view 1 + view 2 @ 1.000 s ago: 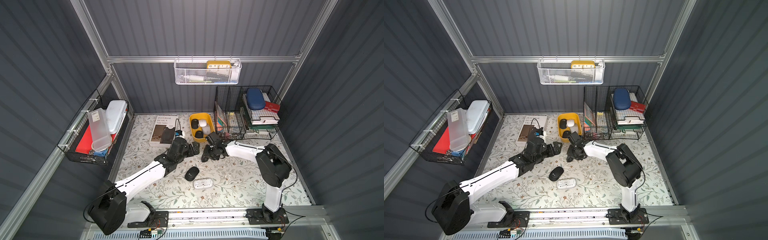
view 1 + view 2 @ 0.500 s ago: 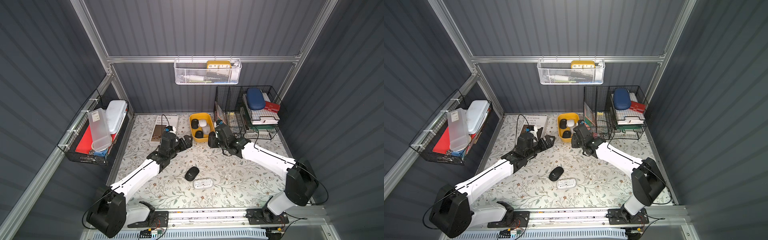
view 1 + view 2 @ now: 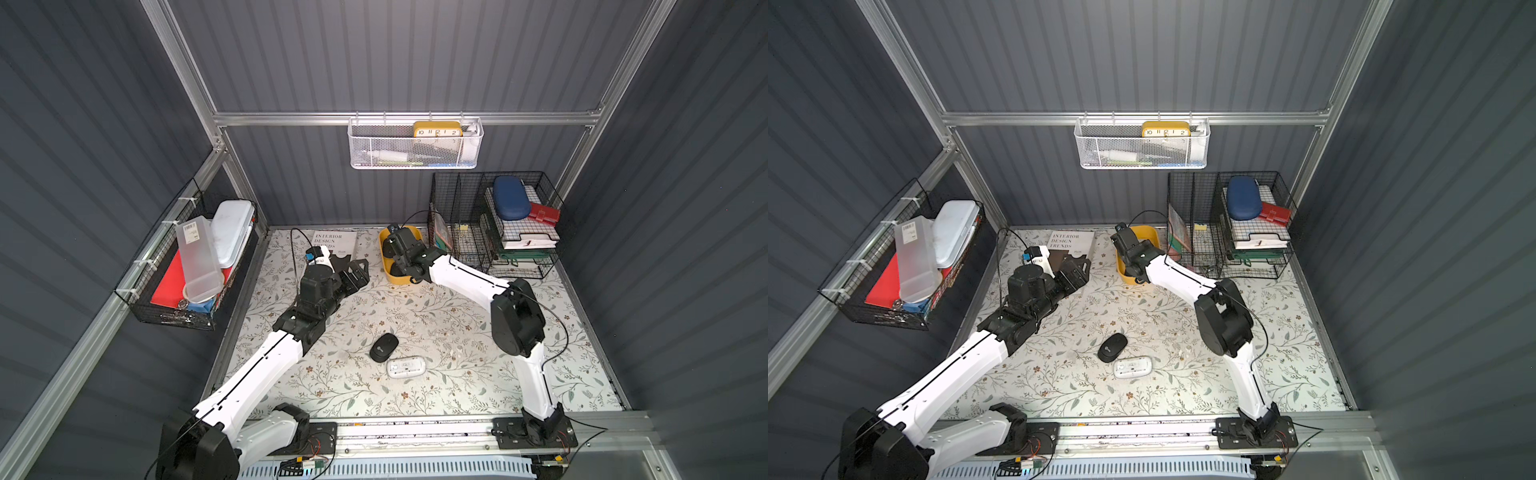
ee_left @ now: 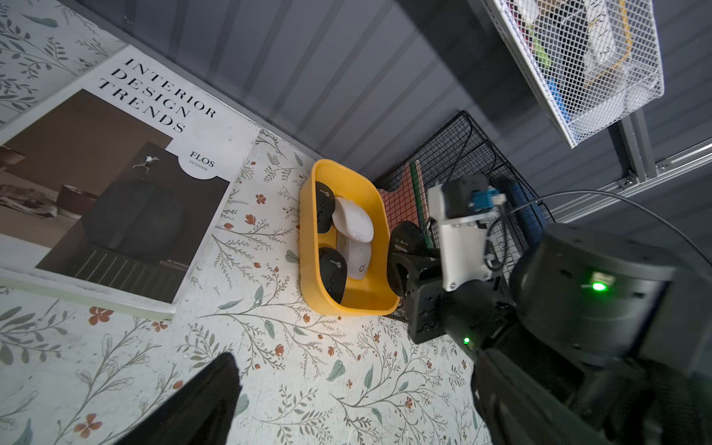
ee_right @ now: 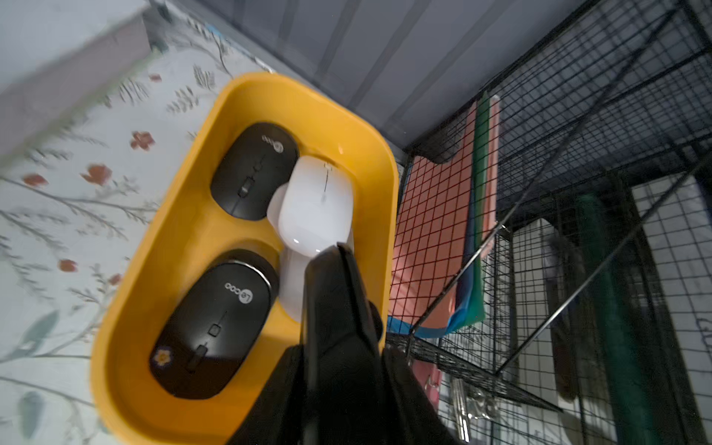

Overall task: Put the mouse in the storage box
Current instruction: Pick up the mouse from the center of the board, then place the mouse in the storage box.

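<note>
The yellow storage box (image 3: 400, 279) (image 5: 173, 246) stands at the back of the table, next to the black wire organiser. Inside it lie two black mice and two white mice (image 5: 316, 204). My right gripper (image 3: 398, 258) (image 5: 339, 370) hangs over the box's organiser-side rim, shut on a black mouse (image 4: 405, 246) (image 5: 332, 296) that it holds on edge. Left of the box, over the corner of a book, my left gripper (image 3: 353, 270) (image 4: 354, 404) stands open with nothing in it. Another black mouse (image 3: 383, 347) and an upturned white mouse (image 3: 406, 368) lie mid-table.
A book (image 3: 332, 243) lies flat at the back left. The black wire organiser (image 3: 494, 224) fills the back right corner. A white mesh basket (image 3: 415, 143) hangs on the rear wall, and a wire basket (image 3: 195, 270) hangs on the left wall.
My right gripper has carried the black mouse from the table in front of the box to above it. My left gripper has drawn back to the left, toward the book.
</note>
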